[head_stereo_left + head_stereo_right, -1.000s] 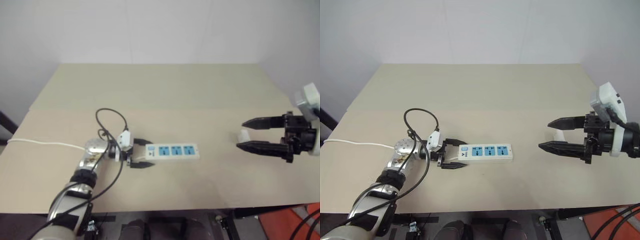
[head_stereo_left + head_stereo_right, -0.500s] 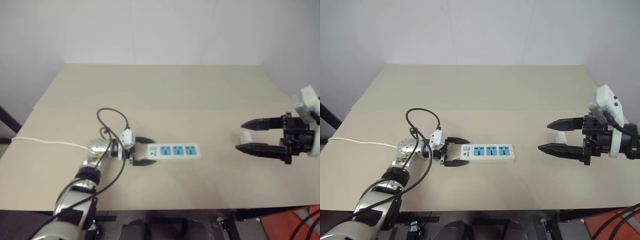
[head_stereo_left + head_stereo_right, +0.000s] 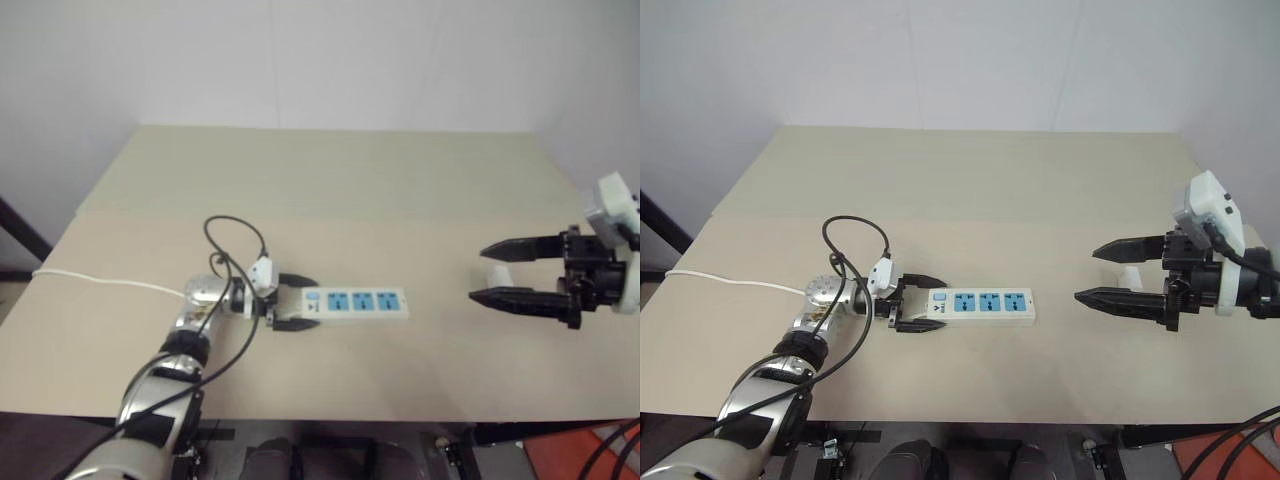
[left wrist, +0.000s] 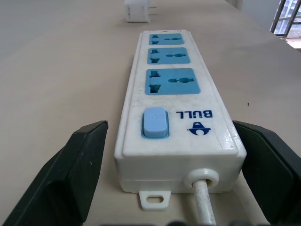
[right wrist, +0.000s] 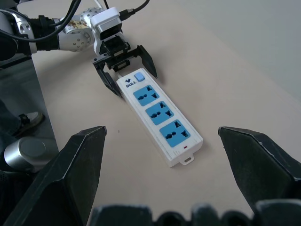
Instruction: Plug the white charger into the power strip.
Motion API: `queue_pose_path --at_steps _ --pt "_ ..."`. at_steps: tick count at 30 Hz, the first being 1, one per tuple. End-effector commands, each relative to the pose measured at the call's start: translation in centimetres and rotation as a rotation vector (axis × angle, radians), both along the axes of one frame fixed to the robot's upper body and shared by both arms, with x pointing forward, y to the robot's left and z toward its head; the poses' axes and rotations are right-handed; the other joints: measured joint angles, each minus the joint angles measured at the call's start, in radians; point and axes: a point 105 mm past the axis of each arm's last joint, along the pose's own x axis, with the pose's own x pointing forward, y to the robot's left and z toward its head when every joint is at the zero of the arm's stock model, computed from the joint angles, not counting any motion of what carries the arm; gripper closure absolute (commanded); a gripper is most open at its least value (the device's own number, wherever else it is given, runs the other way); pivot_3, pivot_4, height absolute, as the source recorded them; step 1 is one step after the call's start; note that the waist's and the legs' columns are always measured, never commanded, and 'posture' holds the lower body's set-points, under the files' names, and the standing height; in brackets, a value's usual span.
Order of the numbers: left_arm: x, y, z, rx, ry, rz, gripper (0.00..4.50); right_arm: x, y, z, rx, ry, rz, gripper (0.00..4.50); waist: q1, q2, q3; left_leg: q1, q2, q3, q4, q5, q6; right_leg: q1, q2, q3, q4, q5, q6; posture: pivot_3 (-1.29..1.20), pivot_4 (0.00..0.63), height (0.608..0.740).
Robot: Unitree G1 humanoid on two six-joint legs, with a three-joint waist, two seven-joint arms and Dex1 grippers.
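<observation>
Glossy plastic power strip [image 4: 176, 117], matt table [image 3: 330, 180]

On the tan table [image 3: 970, 190] the power strip [image 3: 980, 305] lies flat, its three blue sockets facing up. The left gripper [image 3: 930, 304] has its black fingers spread to either side of the strip's switch end. Well apart, off to the right, the right gripper [image 3: 1090, 272] hangs above the table with its fingers wide, and the white charger [image 3: 1129, 277] sits just behind them.

Head overhead — left wrist near power strip [image 4: 175, 101]
</observation>
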Motion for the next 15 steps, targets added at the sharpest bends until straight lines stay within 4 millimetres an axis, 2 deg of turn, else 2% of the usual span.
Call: queue_pose_path --at_steps 1,6,15 --pt "-1.01 -1.16 -1.75 0.044 0.055 -0.060 0.04 -0.35 0.06 1.50 -0.002 -0.070 0.003 0.00 0.000 0.000 0.000 0.000 0.000 0.000 0.000 0.000 0.000 0.000 0.000 0.000 -0.001 0.000 0.000 0.00 0.150 0.740" --pt "-1.00 -1.43 -1.82 0.040 0.056 -0.061 1.23 -0.52 0.01 1.53 -0.001 -0.070 -0.004 0.00 0.002 0.000 0.000 -0.002 0.000 0.000 0.002 -0.001 0.001 0.000 0.000 0.000 -0.002 0.001 0.001 0.00 0.150 0.740" --pt "-1.03 -1.56 -1.70 0.026 0.058 -0.063 1.24 -0.51 -0.28 1.57 0.000 -0.063 -0.022 0.00 0.002 0.003 -0.002 -0.002 0.000 0.000 0.004 -0.002 0.003 0.000 0.000 0.000 -0.002 0.002 0.002 0.00 0.150 0.740"
